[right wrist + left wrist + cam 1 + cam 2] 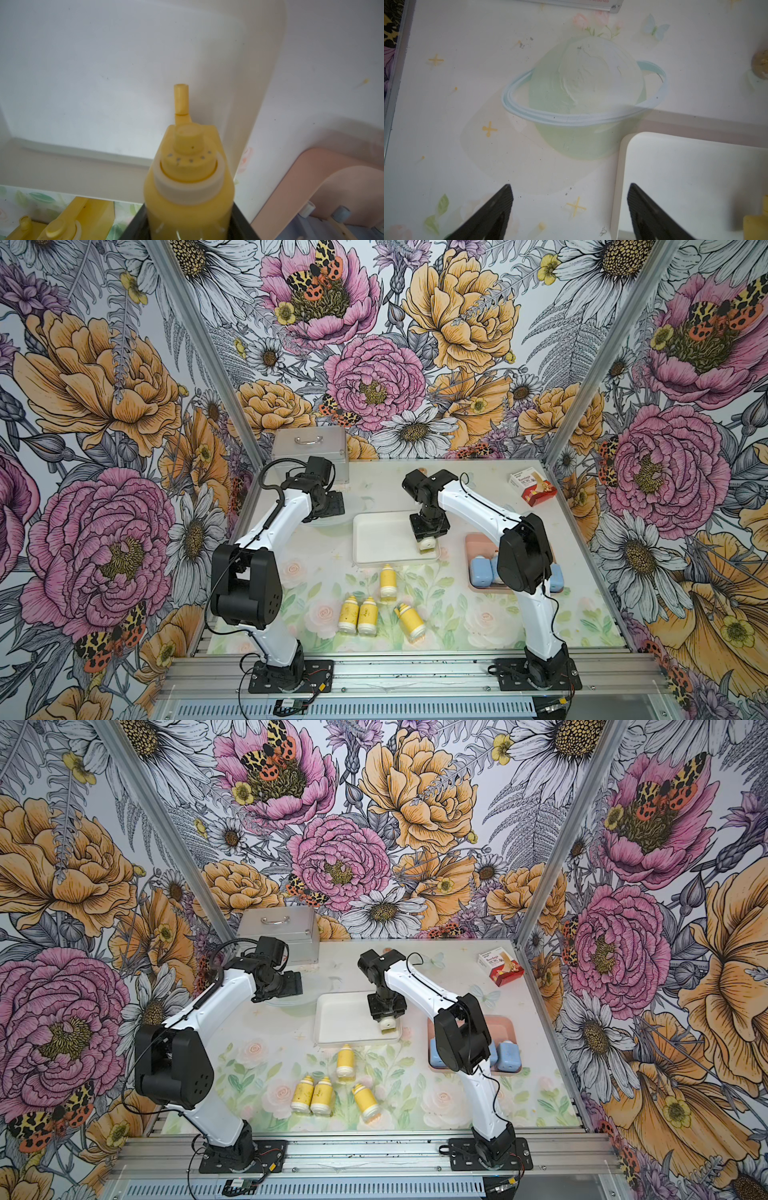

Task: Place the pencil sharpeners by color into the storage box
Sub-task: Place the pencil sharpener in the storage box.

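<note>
Tabletop (457, 626), right gripper (428, 542) vertical with sharpener (189, 187)

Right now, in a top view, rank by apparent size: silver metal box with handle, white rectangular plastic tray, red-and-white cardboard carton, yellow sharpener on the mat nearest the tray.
1. White rectangular plastic tray and silver metal box: near equal, both partly hidden, not ranked.
2. Red-and-white cardboard carton.
3. Yellow sharpener.
</note>
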`<state>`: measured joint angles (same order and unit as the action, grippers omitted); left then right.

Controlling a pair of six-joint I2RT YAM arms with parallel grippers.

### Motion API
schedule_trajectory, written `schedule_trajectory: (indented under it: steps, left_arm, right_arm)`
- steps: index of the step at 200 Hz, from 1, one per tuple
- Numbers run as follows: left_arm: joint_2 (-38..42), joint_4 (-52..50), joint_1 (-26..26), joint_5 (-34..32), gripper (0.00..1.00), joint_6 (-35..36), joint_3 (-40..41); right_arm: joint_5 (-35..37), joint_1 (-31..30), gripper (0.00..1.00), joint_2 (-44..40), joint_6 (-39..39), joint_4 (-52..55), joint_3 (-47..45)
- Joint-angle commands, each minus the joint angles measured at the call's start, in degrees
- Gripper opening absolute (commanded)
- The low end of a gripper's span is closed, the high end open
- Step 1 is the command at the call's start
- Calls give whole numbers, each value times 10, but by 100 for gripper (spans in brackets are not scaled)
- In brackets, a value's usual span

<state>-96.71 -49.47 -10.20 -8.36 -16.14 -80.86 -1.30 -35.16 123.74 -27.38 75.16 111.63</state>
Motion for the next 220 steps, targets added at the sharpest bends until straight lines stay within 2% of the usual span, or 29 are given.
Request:
schedule_trajectory:
  steps: [1, 178, 206, 220]
  left_arm:
    - [16, 15, 7, 12, 87, -6, 6]
    - [13, 16, 8, 16, 87, -6, 6]
    - [13, 16, 7, 16, 87, -6, 6]
    - [13, 16, 7, 17, 87, -6, 6]
  right_arm:
    - [2, 6, 32, 1, -11, -17, -12]
    - [5, 19, 32, -11, -23, -48, -78]
    - [5, 19, 33, -10, -22, -50, -83]
    - [6, 19, 36, -10, -22, -51, -84]
